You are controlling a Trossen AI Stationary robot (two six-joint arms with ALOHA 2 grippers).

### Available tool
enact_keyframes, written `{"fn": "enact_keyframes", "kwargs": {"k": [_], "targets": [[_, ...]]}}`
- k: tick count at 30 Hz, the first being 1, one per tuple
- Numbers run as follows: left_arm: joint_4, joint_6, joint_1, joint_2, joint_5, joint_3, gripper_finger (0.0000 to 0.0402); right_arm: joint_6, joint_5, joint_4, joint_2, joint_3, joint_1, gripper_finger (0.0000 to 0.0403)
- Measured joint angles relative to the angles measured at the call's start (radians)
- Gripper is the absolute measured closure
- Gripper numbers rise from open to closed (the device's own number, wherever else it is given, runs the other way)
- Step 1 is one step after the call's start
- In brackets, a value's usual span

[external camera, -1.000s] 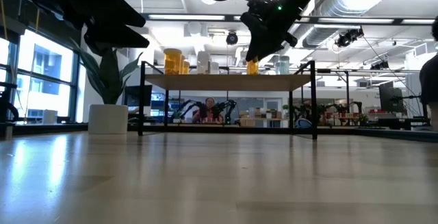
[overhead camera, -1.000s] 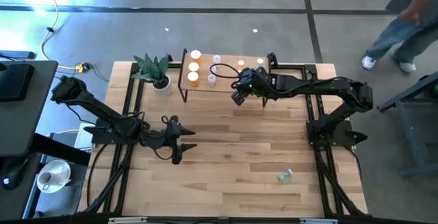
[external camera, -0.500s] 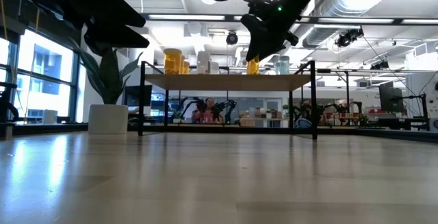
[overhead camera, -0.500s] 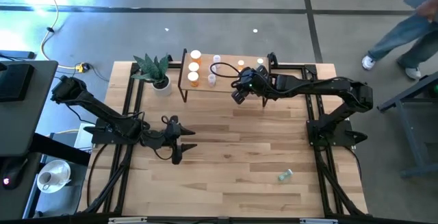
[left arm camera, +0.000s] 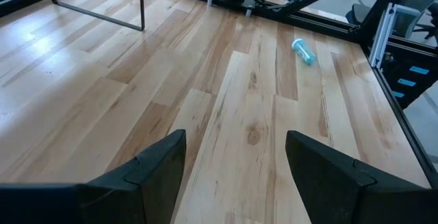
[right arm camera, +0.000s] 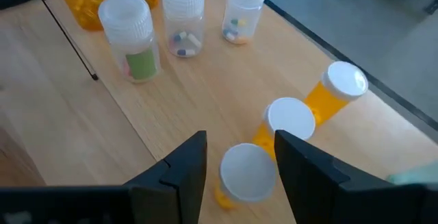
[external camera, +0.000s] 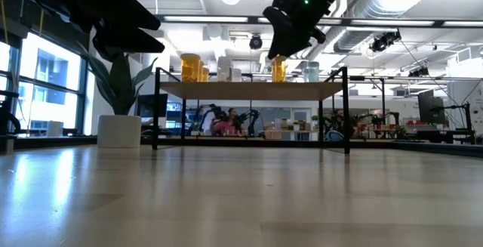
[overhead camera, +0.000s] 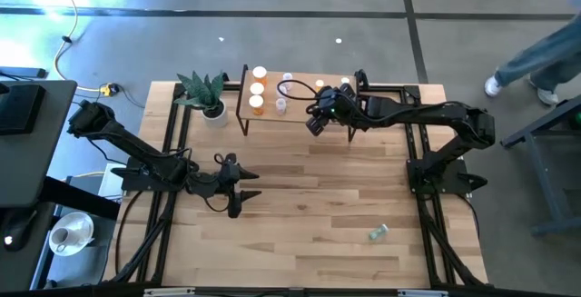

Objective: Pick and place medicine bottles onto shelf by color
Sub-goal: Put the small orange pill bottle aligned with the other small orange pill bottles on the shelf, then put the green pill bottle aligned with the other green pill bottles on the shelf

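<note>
Your left gripper is idling mid-table, fingers apart and empty, while your right gripper is hovering over the shelf, jaws parted around nothing, an upright orange bottle standing free between them. The last pale green bottle is lying on its side near the front-right (closer to your right arm).

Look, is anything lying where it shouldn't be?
Yes. One small pale blue-green bottle lies tipped on its side on the wooden tabletop, far from the small wooden shelf where the other bottles stand upright. The right gripper hovers above the shelf; the left gripper waits.
</note>
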Motion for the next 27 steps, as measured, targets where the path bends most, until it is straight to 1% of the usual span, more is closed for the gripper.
{"fn": "enact_keyframes", "kwargs": {"k": [8, 16, 21, 27], "targets": [[0.000, 0.017, 0.000, 0.000, 0.000, 0.000, 0.0161, -0.022, -0.003, -0.098, 0.000, 0.072, 0.002, 0.0240], [0.000, 0.017, 0.000, 0.000, 0.000, 0.000, 0.0161, -0.025, -0.088, -0.228, -0.016, 0.136, 0.013, 0.0240], [0.000, 0.017, 0.000, 0.000, 0.000, 0.000, 0.0161, -0.012, -0.088, -0.305, -0.064, 0.129, 0.052, 0.0240], [0.000, 0.018, 0.001, 0.000, 0.000, 0.000, 0.0161, 0.088, -0.088, -0.360, -0.142, 0.068, 0.130, 0.0240]]}}
